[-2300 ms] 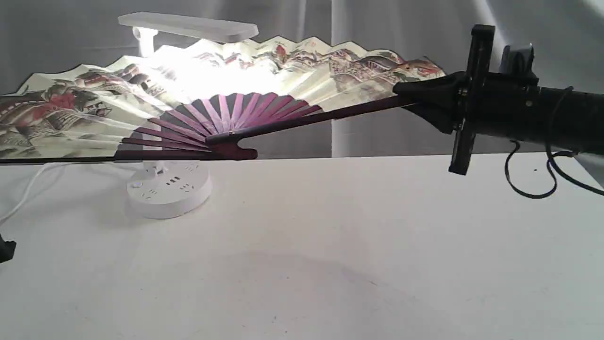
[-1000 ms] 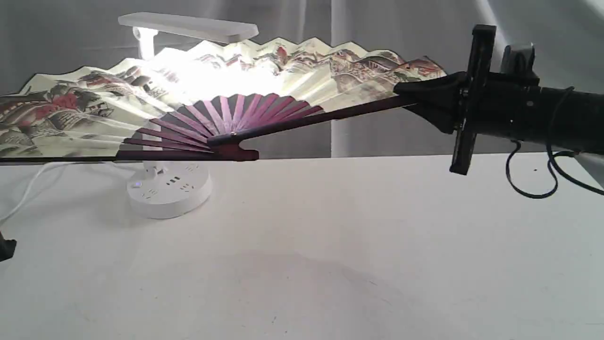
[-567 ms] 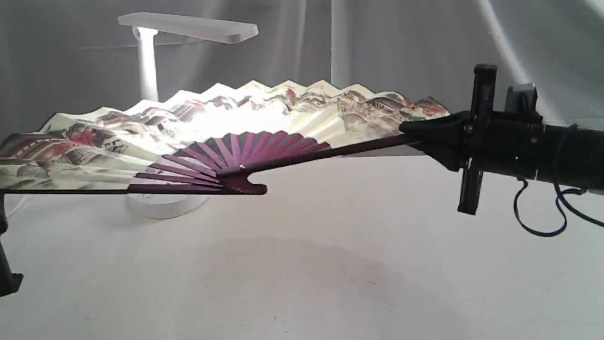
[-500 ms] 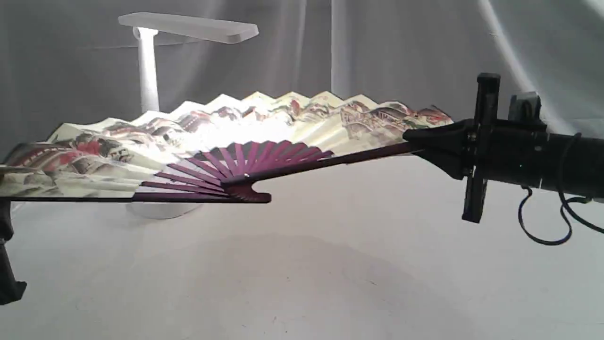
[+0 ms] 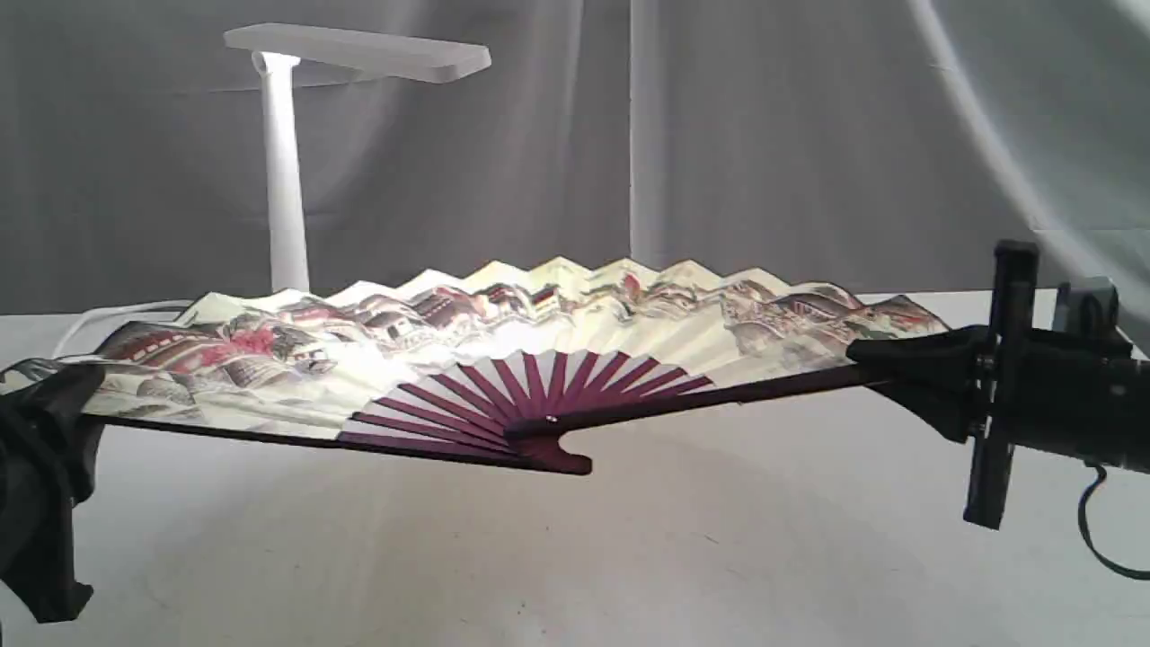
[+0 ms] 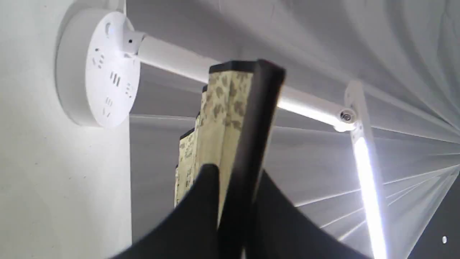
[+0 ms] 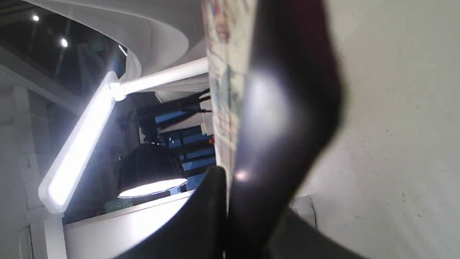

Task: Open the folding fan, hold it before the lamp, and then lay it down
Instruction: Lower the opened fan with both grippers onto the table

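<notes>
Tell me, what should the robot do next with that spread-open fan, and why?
Probably lower the folding fan onto the table. It is spread, tilted nearly flat, and seems to hang just above the surface, with the left gripper and right gripper shut on its outer ribs.

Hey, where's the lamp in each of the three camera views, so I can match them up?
Exterior view: the lamp stands at the back left, behind the fan, which hides its base.
Left wrist view: the lamp shows from base to lit head, its stem crossing behind the fan.
Right wrist view: the lamp shows its lit head and part of the stem, beyond the fan.
Shared landmark: the fan.
</notes>
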You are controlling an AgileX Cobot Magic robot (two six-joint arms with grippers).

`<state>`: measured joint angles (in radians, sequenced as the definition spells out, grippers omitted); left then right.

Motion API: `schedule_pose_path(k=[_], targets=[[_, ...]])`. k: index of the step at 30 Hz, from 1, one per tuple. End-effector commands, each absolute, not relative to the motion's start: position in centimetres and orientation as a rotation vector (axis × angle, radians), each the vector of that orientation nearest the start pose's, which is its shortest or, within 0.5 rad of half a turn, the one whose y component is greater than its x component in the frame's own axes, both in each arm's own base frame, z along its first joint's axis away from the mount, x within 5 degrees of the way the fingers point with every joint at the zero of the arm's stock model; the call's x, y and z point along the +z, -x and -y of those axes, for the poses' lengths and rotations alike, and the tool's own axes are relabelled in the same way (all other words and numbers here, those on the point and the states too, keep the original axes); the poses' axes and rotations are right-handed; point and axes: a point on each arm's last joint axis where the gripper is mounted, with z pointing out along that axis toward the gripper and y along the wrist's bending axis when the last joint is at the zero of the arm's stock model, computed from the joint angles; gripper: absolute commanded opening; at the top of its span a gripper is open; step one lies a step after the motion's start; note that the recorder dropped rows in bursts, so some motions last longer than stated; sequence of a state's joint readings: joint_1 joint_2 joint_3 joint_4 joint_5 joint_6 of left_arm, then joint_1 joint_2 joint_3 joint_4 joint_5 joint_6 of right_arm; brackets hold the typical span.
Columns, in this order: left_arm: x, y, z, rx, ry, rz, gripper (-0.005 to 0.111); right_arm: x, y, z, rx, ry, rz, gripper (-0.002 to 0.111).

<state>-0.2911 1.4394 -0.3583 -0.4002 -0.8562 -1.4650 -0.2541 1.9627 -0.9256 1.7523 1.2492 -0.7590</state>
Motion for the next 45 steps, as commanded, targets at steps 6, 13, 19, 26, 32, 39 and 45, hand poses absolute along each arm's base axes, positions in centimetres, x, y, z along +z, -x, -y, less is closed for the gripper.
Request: schedule_pose_path(k=[6,13,19,26,32,39,45], targets=[[18.4,-25.2,6.1,-1.209,1.472,-1.22,0.0,14.6,-33.0,3.7,1.689,-0.909,-2.046,0.0],[16.8,-27.4,8.4,-1.211,1.454,-1.285,0.0,14.3,-32.7,5.7,1.629,-0.965,-2.021,0.0],[15.6,-29.7,9.8,-1.217,1.41,-1.349,0.0,13.7,-32.8,6.7,1.511,-1.002,-2.042,0.0],[13.6,-31.5,10.9,-1.231,1.437,-1.381,0.0,13.1,-32.9,7.3,1.399,-1.065,-2.065,0.0],[11.8,-32.1,11.1,-1.209,1.495,-1.398,0.0,12.6,-32.9,7.7,1.312,-1.103,-2.083,0.0],[10.8,-33.3,12.0,-1.247,1.504,-1.41,0.0,12.6,-33.1,8.0,1.277,-1.113,-2.072,0.0],[9.9,-33.4,12.1,-1.225,1.518,-1.444,0.001,12.4,-33.1,8.1,1.247,-1.124,-2.082,0.0]])
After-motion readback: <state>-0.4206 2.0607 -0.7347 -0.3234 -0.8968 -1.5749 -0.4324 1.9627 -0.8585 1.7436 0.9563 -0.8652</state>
